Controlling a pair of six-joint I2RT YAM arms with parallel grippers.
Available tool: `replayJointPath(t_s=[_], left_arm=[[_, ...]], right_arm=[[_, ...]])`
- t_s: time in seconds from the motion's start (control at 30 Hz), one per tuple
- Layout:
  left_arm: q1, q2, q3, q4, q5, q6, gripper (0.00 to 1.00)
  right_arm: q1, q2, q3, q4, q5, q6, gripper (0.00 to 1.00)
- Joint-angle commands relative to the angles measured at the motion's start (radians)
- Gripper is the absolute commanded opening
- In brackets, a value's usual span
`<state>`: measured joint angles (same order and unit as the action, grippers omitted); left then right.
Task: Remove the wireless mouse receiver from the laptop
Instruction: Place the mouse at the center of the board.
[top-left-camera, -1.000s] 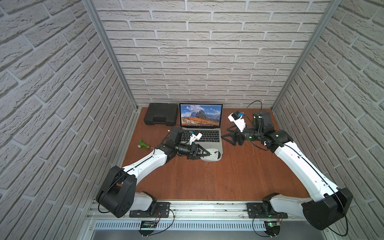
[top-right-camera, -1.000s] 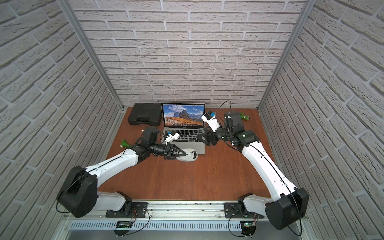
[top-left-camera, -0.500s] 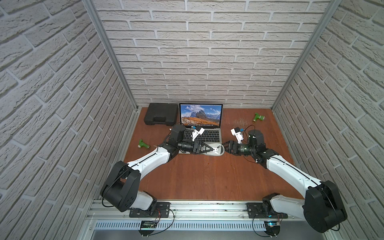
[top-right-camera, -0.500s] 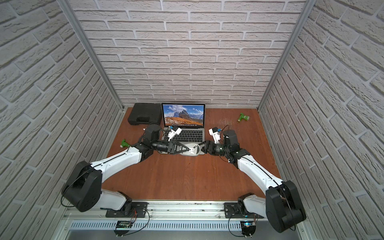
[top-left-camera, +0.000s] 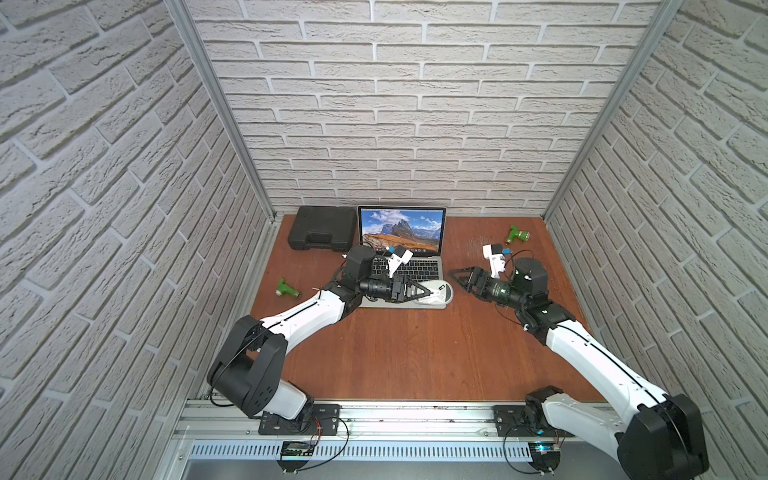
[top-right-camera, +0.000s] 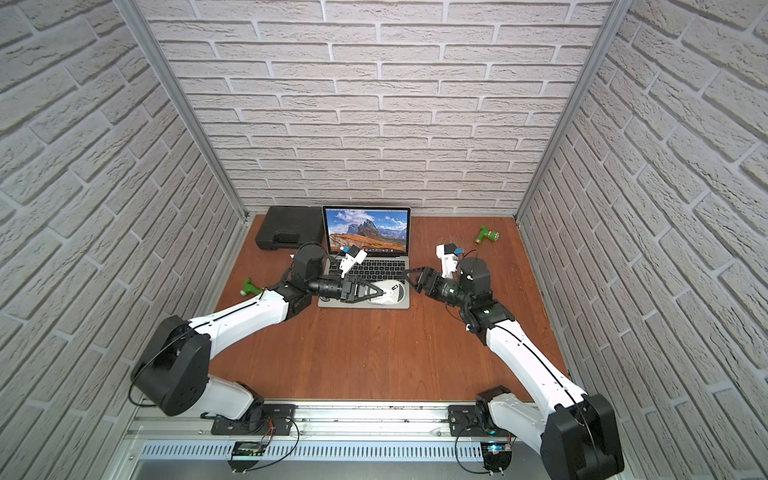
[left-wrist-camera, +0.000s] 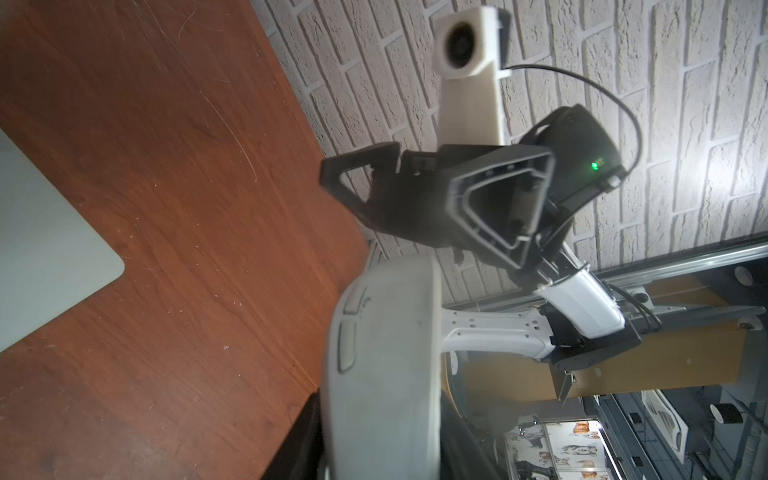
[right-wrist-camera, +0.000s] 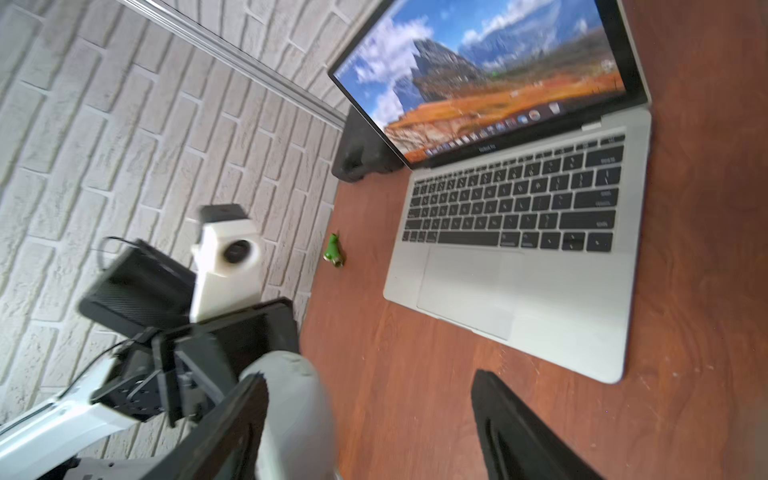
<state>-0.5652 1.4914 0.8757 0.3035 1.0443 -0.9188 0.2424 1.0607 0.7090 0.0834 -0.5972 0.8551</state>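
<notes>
The silver laptop (top-left-camera: 409, 268) (right-wrist-camera: 519, 270) stands open at the back of the wooden table, its mountain wallpaper lit. My left gripper (top-left-camera: 430, 293) (left-wrist-camera: 382, 449) is shut on the light grey mouse (top-left-camera: 438, 291) (left-wrist-camera: 382, 365), which it holds well up in the air. My right gripper (top-left-camera: 459, 281) (right-wrist-camera: 370, 415) faces it from the right, open, with nothing between its fingers. In the right wrist view the mouse (right-wrist-camera: 295, 407) lies close against one finger (right-wrist-camera: 232, 419). The wireless mouse receiver does not show in any view.
A black moulded case (top-left-camera: 322, 232) lies left of the laptop. One small green part (top-left-camera: 286, 289) rests on the table's left side and another (top-left-camera: 517, 236) at the back right. Brick walls close in three sides.
My right arm came down a little on the mouse's right side, and its jaws have opened wider. My left gripper carried the mouse a little to the right.
</notes>
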Motion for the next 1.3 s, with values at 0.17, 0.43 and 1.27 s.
replayJointPath(t_s=[0.17, 0.43, 1.27], left_arm=[[-0.005, 0.02, 0.031, 0.092, -0.003, -0.025, 0.0], [-0.008, 0.023, 0.043, 0.096, -0.007, -0.034, 0.0], [0.133, 0.073, 0.07, 0.126, -0.129, -0.068, 0.98]], right_arm=[[0.041, 0.127, 0.04, 0.089, -0.206, 0.061, 0.8], [0.077, 0.217, 0.035, 0.231, -0.244, 0.138, 0.54], [0.031, 0.195, 0.076, 0.091, -0.196, 0.101, 0.03]])
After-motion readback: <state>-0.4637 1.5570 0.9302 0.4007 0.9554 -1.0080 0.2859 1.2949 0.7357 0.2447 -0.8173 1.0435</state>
